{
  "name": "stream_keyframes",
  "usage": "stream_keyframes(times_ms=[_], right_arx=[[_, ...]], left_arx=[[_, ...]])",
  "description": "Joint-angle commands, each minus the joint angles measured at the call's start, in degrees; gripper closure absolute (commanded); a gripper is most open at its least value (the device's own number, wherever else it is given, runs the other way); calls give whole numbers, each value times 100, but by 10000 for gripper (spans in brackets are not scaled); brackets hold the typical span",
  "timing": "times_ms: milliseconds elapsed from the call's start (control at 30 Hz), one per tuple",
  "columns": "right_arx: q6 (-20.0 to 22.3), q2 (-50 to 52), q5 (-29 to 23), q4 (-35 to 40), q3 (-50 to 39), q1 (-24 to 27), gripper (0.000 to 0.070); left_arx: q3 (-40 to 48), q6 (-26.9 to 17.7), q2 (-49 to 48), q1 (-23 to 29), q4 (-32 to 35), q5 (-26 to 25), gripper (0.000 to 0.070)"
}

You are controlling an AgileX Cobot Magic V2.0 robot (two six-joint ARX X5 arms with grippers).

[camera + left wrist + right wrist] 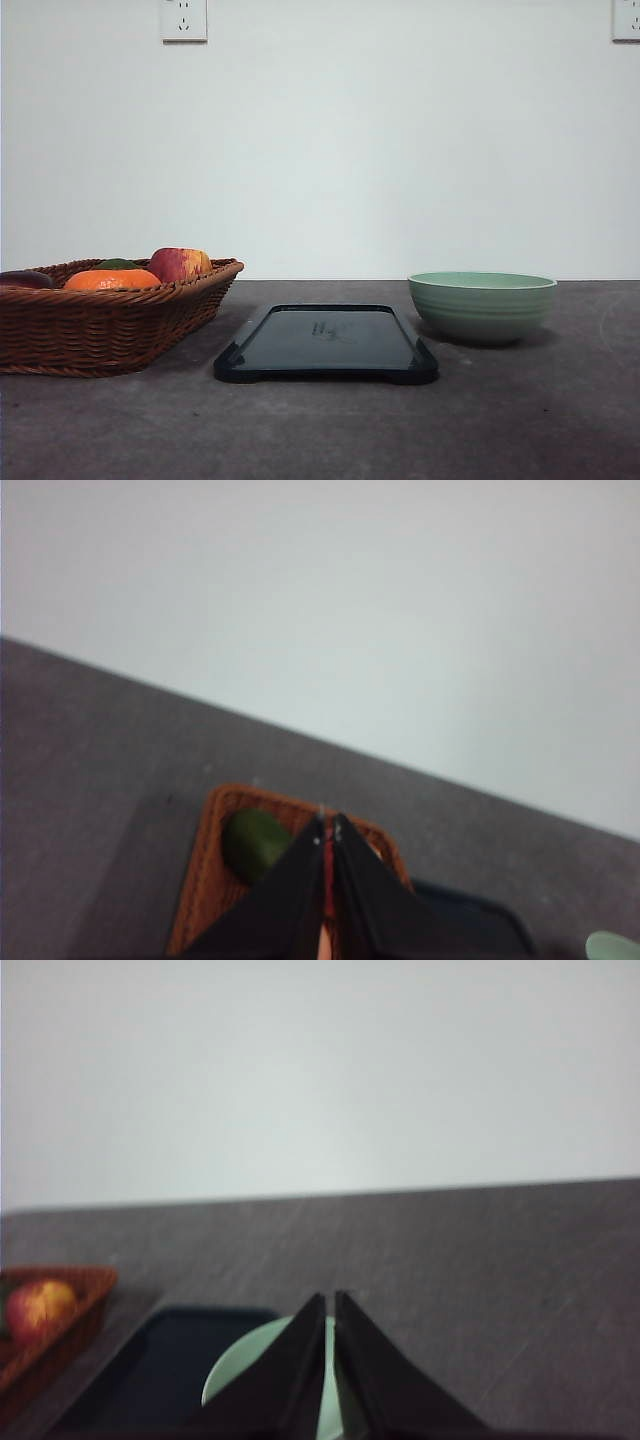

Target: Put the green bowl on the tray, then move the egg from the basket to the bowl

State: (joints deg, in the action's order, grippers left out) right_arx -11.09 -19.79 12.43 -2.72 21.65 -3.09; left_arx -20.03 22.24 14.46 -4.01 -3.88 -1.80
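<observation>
The pale green bowl (482, 305) stands on the table to the right of the dark tray (325, 345), a small gap between them. At the left is the brown wicker basket (100, 325), holding fruit; the egg is hidden from view. My left gripper (328, 826) hovers back from the basket (205, 885), its black fingers shut with nothing held. My right gripper (330, 1300) is held back from the bowl (245, 1372), also shut and empty. The tray (165, 1360) lies beside the bowl there.
In the basket lie an orange (112, 279), a red-yellow apple (180, 264), a dark green fruit (255, 844) and a dark purple item (25, 279). A white wall with sockets (184, 19) runs behind the grey table (520, 410).
</observation>
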Motion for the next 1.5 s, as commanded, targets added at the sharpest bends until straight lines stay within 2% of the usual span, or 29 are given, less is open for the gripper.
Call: stream_keyframes(times_ms=[0,233,567,767,933,1000,1033,1100,1133,1167,1200,1333,1467], right_arx=[[138,-345,105,-59,240,-17,693],[342,-1688,278,-550,1142,-58,694],[367,-3274,258,-1565,2333,-243,693],[367,-3992,265,-2323,2935,-245,693],[389,-4303,282,-2505,3095,-245,692],[487,-4317,280,-2503,3095,-245,653],[561,-4317,280,-2495,3095,-245,581],[649,-4306,276,-2487,3095,-245,413],[657,-4304,275,-2495,3095,-245,307],[657,-4303,275,-2510,3095,-245,241],[651,-4303,275,-2531,3095,-245,207],[332,-4309,264,-2644,3099,-245,212],[171,-4407,260,-2907,3248,-240,258]], left_arx=[[-354,-127,304,-9,-168,-11,699],[-1557,-648,1718,-31,-1128,-174,699],[-2926,-831,3420,-59,-2317,-738,700],[-3459,-977,4072,-61,-3076,-1153,700],[-3519,-1007,4271,-61,-3127,-1244,700],[-3519,-1018,4275,-61,-3123,-1242,694],[-3519,-1017,4275,-61,-3123,-1241,648],[-3519,-1014,4275,-59,-3125,-1239,510],[-3519,-1014,4275,-59,-3124,-1239,466],[-3519,-1016,4275,-59,-3123,-1239,439],[-3519,-1018,4275,-59,-3123,-1239,424],[-3519,-1017,4275,-61,-3122,-1239,423],[-3519,-1016,4275,-61,-3121,-1239,423]])
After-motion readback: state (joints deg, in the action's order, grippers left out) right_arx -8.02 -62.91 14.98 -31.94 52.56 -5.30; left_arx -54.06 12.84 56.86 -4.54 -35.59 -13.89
